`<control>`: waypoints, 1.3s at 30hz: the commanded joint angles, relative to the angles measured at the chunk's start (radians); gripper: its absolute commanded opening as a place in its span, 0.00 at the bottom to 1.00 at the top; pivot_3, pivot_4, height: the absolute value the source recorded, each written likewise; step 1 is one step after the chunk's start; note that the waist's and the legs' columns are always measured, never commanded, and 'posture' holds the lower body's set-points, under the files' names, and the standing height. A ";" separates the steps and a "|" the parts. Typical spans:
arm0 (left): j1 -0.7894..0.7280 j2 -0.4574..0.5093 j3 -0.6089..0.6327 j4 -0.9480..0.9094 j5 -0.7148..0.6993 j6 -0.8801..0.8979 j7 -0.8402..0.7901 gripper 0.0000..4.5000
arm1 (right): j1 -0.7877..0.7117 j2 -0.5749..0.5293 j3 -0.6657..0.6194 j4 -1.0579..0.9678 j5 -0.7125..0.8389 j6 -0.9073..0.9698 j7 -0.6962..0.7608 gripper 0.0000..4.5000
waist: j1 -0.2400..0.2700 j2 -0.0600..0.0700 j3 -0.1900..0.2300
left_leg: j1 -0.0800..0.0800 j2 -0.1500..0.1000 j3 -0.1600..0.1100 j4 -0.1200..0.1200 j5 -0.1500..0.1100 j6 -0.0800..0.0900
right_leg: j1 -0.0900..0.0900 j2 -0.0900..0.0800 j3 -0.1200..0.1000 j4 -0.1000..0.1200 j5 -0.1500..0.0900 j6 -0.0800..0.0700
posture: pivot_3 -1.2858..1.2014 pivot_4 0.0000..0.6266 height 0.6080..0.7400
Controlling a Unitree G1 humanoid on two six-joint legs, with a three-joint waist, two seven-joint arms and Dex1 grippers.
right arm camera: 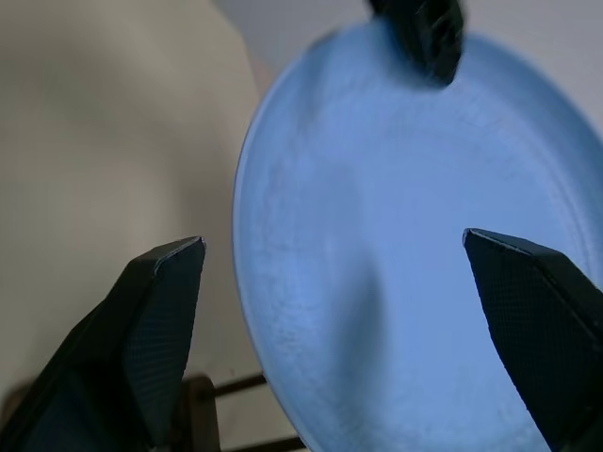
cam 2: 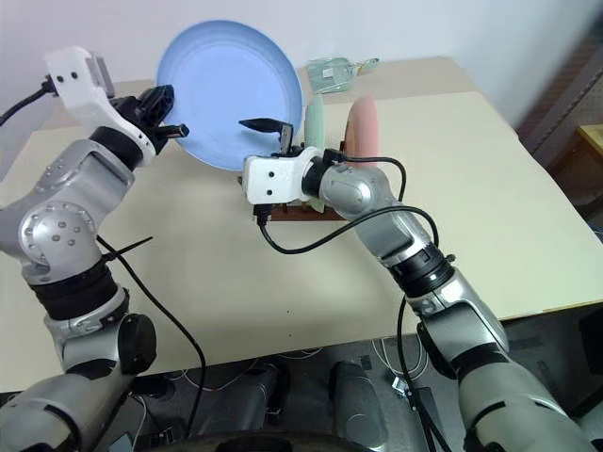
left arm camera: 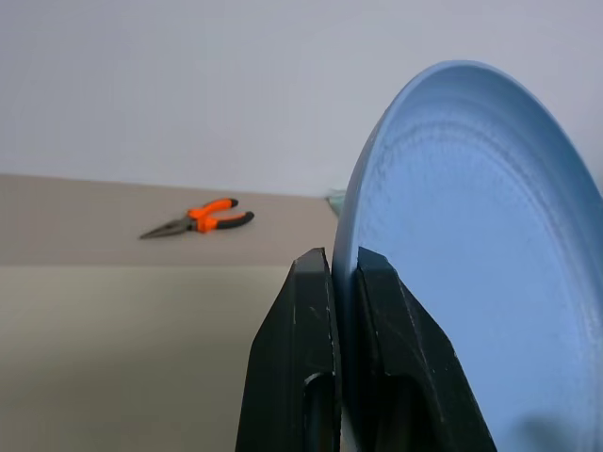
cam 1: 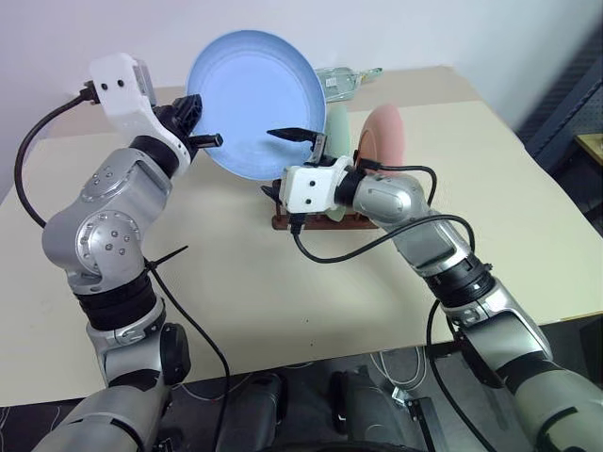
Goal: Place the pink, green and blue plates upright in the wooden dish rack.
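Between clamped left fingers (left arm camera: pixel 325 358) sits the blue plate (cam 1: pixel 256 99); right fingers (right arm camera: pixel 160 320) gape, empty.

light blue plate (cam 1: pixel 250 99), mint green plate (cam 1: pixel 337 127), pink plate (cam 1: pixel 384 137), orange-handled pliers (left arm camera: pixel 198 218)

Two plates (cam 1: pixel 384 137) are stood upright side by side in the dish rack (cam 1: pixel 316 221) on the table (cam 1: pixel 283 301). A third plate (cam 1: pixel 252 102) is held above the table, left of the rack. Pliers (left arm camera: pixel 196 218) are laid farther back.
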 commanded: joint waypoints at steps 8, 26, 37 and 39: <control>-0.038 -0.045 0.105 -0.069 -0.115 -0.082 0.007 0.15 | -0.020 0.042 -0.012 0.004 -0.070 -0.067 -0.026 0.00 | 0.001 0.000 0.000 | 0.000 0.000 0.000 0.001 0.000 0.000 | 0.000 0.000 0.000 0.000 0.000 0.000 | 0.52 0.24 0.91; 0.529 0.261 -0.156 0.055 0.332 -0.625 -0.234 0.56 | 0.032 0.371 -0.437 -0.379 0.821 0.549 -0.070 0.00 | 0.008 -0.004 0.004 | 0.001 0.001 -0.001 -0.002 0.000 0.000 | 0.000 0.005 0.004 0.000 0.001 -0.002 | 0.52 0.24 0.91; 0.683 0.174 -0.343 0.059 0.381 -0.774 -0.417 0.56 | 0.170 0.454 -0.491 -0.474 1.062 0.880 -0.338 0.00 | 0.009 0.002 0.004 | 0.000 0.003 -0.004 -0.007 -0.003 0.002 | -0.004 0.005 0.006 0.000 0.001 -0.008 | 0.52 0.24 0.91; 0.685 0.167 -0.345 0.060 0.387 -0.779 -0.427 0.56 | 0.173 0.460 -0.497 -0.462 1.064 0.881 -0.364 0.00 | 0.002 0.002 0.004 | 0.000 0.003 -0.004 -0.009 -0.002 0.003 | -0.005 0.005 0.006 0.000 0.001 -0.008 | 0.52 0.24 0.91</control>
